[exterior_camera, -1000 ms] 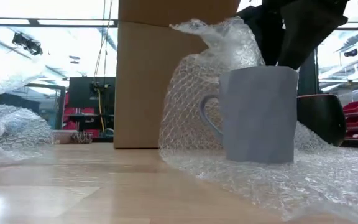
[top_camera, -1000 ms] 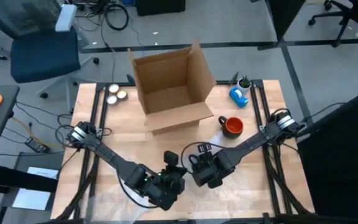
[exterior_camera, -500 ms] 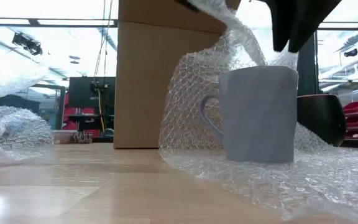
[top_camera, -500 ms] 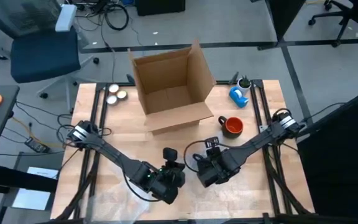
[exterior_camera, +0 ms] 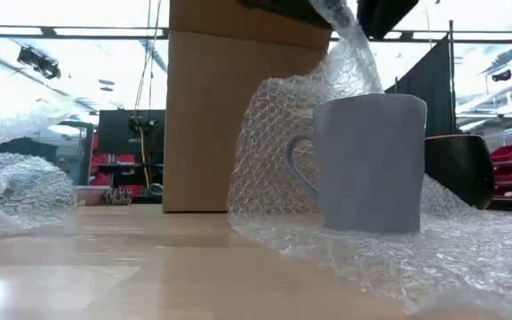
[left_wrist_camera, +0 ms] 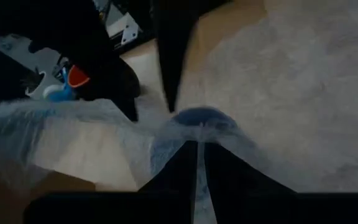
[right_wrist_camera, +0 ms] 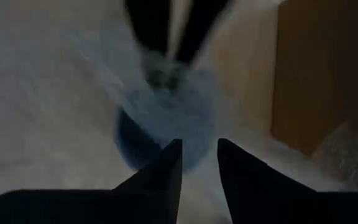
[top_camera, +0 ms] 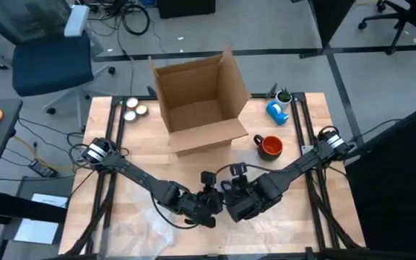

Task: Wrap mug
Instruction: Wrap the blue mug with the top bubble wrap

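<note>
Left pincer (left_wrist_camera: pixel 196 149), shut on the bubble wrap (exterior_camera: pixel 278 124), has lifted it over the grey mug (exterior_camera: pixel 369 160); right pincer (right_wrist_camera: pixel 196 155), slightly open and empty, has closed in.

Robotics lab or workshop: grey concrete floor (top_camera: pixel 280 29) with loose black cables (top_camera: pixel 132 18), blue office chair (top_camera: pixel 49 61), red parts bins (exterior_camera: pixel 123 164) on shelving behind.

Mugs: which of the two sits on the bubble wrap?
The grey-blue mug, standing upright on the bubble wrap beneath both pincers. The orange mug stands on bare table.
</note>
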`<state>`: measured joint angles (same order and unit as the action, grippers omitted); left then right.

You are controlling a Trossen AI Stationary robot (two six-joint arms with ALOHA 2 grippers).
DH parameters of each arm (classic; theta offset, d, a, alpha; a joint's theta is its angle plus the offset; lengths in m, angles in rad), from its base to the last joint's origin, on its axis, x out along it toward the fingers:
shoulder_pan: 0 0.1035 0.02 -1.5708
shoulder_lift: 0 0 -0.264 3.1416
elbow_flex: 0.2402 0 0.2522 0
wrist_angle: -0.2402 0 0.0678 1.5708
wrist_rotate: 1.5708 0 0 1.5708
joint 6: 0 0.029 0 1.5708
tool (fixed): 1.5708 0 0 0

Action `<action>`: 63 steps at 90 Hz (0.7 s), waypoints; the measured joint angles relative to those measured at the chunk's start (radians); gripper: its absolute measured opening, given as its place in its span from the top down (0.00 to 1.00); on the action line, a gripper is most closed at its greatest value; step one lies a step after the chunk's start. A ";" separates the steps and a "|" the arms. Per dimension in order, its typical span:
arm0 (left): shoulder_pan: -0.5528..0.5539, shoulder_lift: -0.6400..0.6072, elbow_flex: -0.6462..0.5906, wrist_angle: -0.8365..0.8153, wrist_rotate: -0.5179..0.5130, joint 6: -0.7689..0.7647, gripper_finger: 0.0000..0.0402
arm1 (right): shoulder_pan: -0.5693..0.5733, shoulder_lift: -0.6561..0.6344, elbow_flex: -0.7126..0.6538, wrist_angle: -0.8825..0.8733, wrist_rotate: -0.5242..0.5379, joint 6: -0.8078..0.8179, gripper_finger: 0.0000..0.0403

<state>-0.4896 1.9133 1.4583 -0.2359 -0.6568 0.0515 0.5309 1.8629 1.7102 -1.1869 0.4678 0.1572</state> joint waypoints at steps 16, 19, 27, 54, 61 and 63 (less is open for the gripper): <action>0.003 -0.001 0.004 -0.061 -0.005 0.002 0.96 | -0.039 0.001 -0.084 0.067 0.003 -0.029 0.81; -0.001 -0.003 0.013 -0.069 -0.009 0.006 0.96 | -0.046 0.001 -0.095 0.074 0.003 -0.032 0.81; -0.015 -0.010 0.037 -0.118 -0.045 0.025 0.96 | -0.064 -0.001 -0.139 0.119 -0.011 -0.046 0.81; -0.055 -0.047 0.127 -0.413 -0.209 -0.053 0.96 | -0.085 0.000 -0.223 0.157 -0.057 -0.064 0.81; -0.057 -0.052 0.126 -0.417 -0.210 -0.063 0.96 | -0.081 -0.001 -0.236 0.162 -0.076 -0.055 0.81; -0.058 -0.052 0.125 -0.415 -0.209 -0.063 0.96 | -0.081 -0.001 -0.240 0.161 -0.081 -0.052 0.81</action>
<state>-0.5476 1.8614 1.5838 -0.6513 -0.8661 -0.0116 0.4496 1.8624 1.4704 -1.0261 0.3872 0.1054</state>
